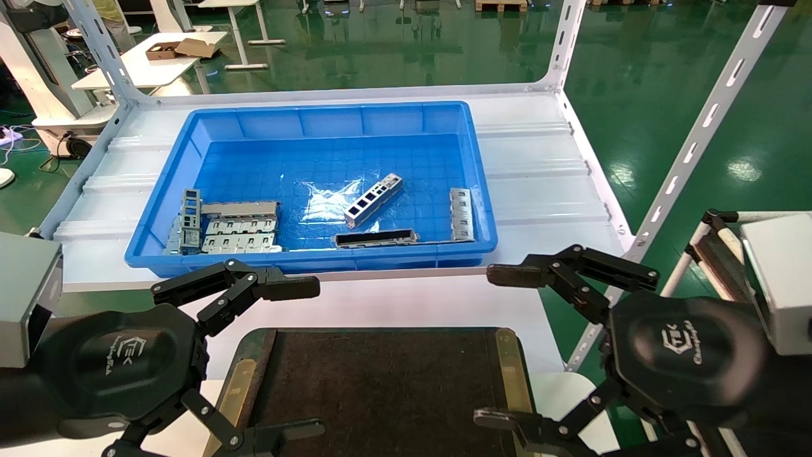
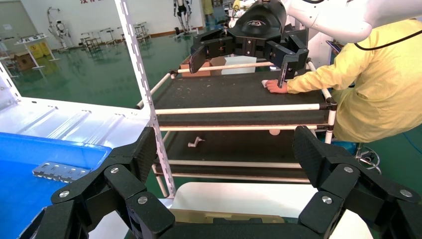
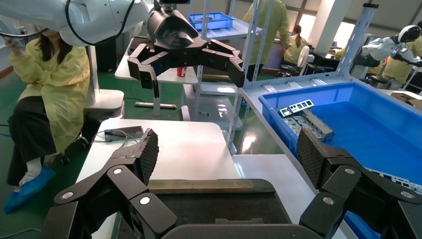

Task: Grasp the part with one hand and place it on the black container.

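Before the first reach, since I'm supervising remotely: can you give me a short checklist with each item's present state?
1. Part visible, lying free in the blue bin, apart from other pieces: ok.
2. Left gripper open, holding nothing: ok.
3. Right gripper open, holding nothing: ok.
4. Black container surface bare where visible, ready to receive: ok.
5. Path from either gripper over the bin's near wall unobstructed: ok, as far as the head view shows.
6. Which arm will reach: cannot tell; both hover over the container's sides.
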